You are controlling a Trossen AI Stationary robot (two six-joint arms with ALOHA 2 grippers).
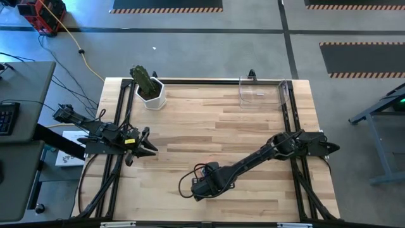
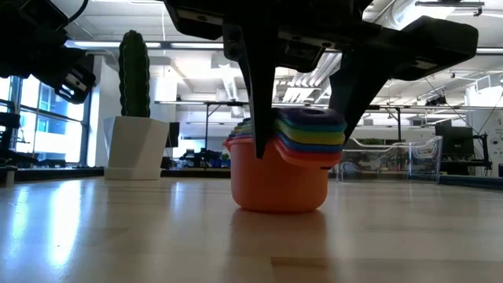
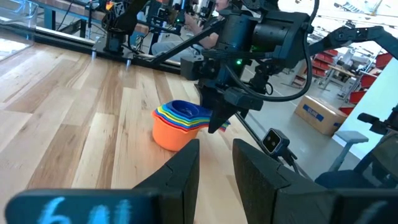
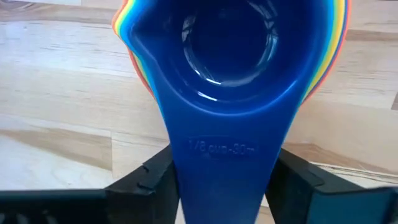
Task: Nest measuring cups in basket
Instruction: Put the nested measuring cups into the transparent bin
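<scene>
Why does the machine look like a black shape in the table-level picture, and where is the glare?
Low view: bright windows and ceiling lights behind leave the right gripper a dark silhouette over the stacked measuring cups; window light glares off the table. Right wrist view: highlights gleam inside the blue cup. Left wrist view: the left gripper fingers up close look soft.

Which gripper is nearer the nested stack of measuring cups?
Right. The right gripper straddles the measuring cups' handles at the front; the left gripper waits by the table's left edge.
</scene>
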